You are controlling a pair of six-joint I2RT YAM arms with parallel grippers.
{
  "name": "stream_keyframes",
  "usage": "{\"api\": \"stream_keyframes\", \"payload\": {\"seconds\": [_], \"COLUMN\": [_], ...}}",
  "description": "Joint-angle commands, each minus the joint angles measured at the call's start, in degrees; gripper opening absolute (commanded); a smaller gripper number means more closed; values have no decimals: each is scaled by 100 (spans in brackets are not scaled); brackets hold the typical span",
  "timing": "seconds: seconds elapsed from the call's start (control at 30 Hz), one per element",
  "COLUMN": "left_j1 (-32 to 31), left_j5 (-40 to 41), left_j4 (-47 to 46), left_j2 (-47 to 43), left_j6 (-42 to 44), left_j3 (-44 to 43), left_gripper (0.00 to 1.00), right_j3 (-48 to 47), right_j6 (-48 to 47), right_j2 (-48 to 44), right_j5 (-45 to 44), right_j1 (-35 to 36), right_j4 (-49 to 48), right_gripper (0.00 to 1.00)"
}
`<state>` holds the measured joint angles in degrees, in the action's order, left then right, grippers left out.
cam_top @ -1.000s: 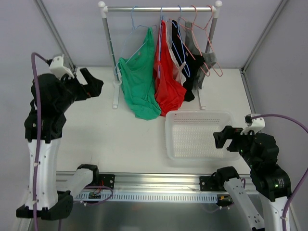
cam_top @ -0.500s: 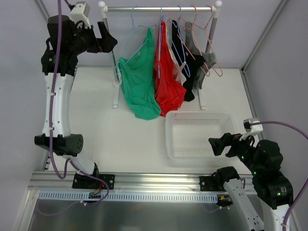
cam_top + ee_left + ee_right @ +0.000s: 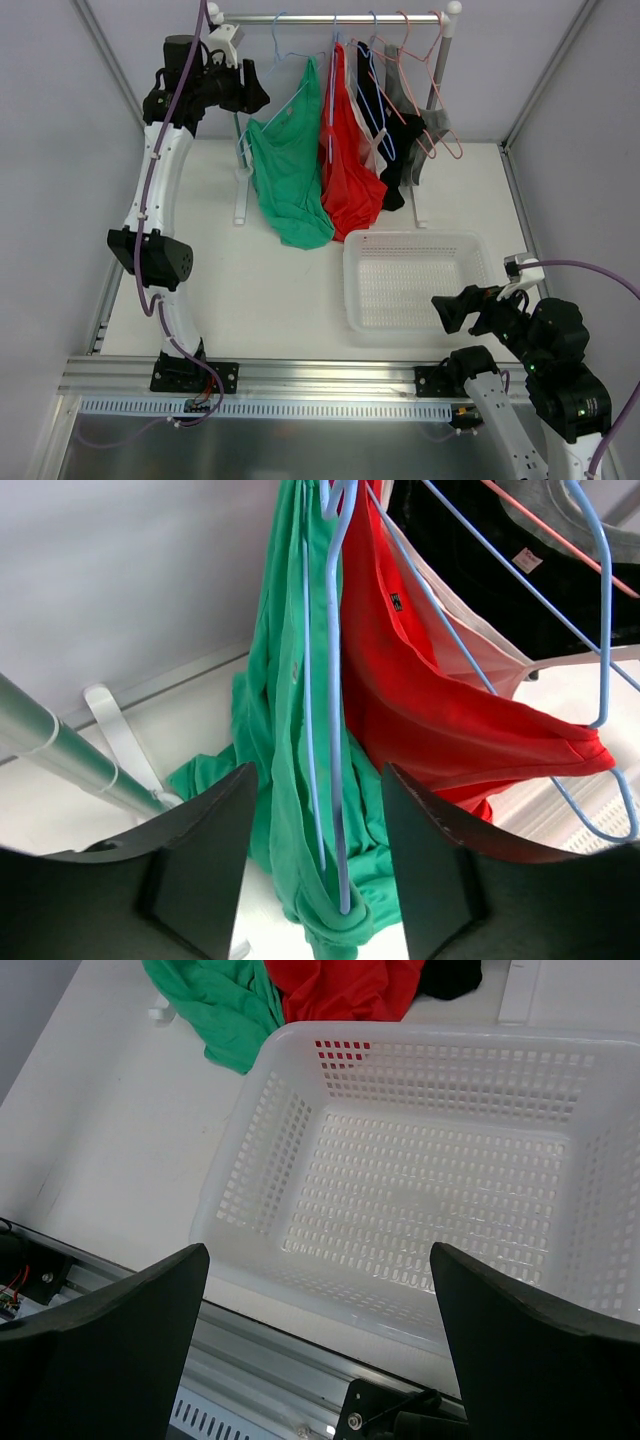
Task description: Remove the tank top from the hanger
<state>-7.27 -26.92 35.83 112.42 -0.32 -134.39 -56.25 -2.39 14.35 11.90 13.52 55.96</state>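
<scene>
A green tank top point(image 3: 290, 180) hangs on a light blue hanger point(image 3: 278, 35) at the left end of the clothes rail point(image 3: 330, 18). My left gripper point(image 3: 256, 96) is raised next to the top's left shoulder. In the left wrist view the green tank top point(image 3: 275, 730) and the hanger's blue wire point(image 3: 335, 680) pass between the fingers of my left gripper point(image 3: 318, 880), which stand apart and touch neither. My right gripper point(image 3: 447, 312) hovers open at the near right corner of the white basket point(image 3: 352, 290), holding nothing.
A red top point(image 3: 350, 170), a black one point(image 3: 385, 120) and a grey garment point(image 3: 432, 122) hang further right on the rail. The rack's left post point(image 3: 225, 100) stands close to my left gripper. The basket's rim point(image 3: 230, 1210) lies below my right gripper point(image 3: 320, 1360).
My left arm swung up from the left side of the table to the rack and its jaws narrowed around the green top. My right gripper shifted slightly toward the near edge of the table and left.
</scene>
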Motion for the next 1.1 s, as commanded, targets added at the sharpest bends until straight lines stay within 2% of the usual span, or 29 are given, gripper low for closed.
{"api": "stream_keyframes", "payload": {"seconds": [0.0, 0.07, 0.13, 0.23, 0.37, 0.8, 1.07], "left_j1": [-151, -257, -354, -416, -425, -697, -838], "left_j5": [-42, 151, 361, 555, 845, 1978, 1936], "left_j4": [-402, -419, -428, -463, -498, -868, -1140], "left_j2": [16, 69, 122, 166, 131, -685, -1415], "left_j6": [225, 339, 400, 427, 296, -381, -583], "left_j3": [-290, -281, -281, -298, -307, -281, 395], "left_gripper": [52, 43, 40, 26, 1, 0, 0], "right_j3": [-106, -106, -106, -88, -62, -44, -27], "right_j6": [-51, -59, -68, -86, -77, -51, -42], "right_j2": [-29, -29, -29, -37, -55, -90, -108], "right_j5": [146, 146, 146, 146, 137, 181, 251], "right_j1": [19, 19, 28, 28, 19, 19, 19], "right_j4": [20, 20, 20, 28, 20, 20, 20], "right_gripper": [100, 100, 99, 100, 100, 99, 100]}}
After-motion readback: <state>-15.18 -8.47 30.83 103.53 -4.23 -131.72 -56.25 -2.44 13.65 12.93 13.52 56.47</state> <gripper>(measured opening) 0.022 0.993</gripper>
